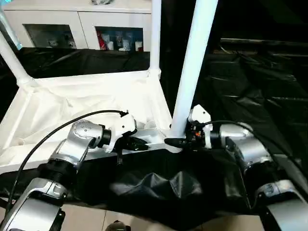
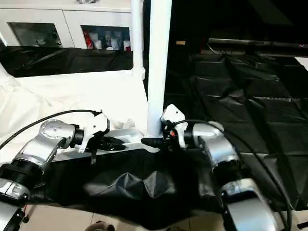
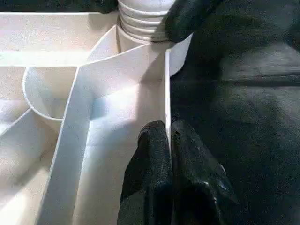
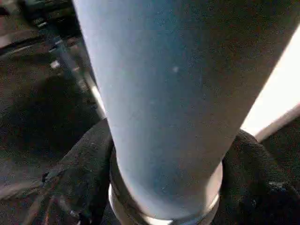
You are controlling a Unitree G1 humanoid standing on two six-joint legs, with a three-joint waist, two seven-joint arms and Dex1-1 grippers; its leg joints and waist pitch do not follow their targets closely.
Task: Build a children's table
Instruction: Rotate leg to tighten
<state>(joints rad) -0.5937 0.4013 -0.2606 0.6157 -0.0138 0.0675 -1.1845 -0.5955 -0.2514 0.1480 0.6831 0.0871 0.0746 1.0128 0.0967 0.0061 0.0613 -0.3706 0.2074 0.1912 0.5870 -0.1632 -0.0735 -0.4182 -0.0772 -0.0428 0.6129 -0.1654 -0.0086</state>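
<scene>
- White table top [image 1: 72, 103] was seen upside down on black sheeting [image 1: 250, 91], ribbed underside up.
- Three legs were seen standing up from corner sockets: near-right leg [image 1: 192, 67], far-right leg [image 1: 155, 36], far-left leg [image 1: 12, 60], the last tilted.
- L gripper [image 1: 137, 143] was seen shut on the top's near rim, just left of the near-right socket.
- R gripper [image 1: 175, 141] was seen at the near-right leg's base, fingers either side of it.
- White cabinet [image 1: 77, 24] w/ glass doors was seen behind.

Tops of upright table legs [image 1: 192, 67] cut off; cabinet contents [image 1: 118, 42] perhaps bottles.
</scene>
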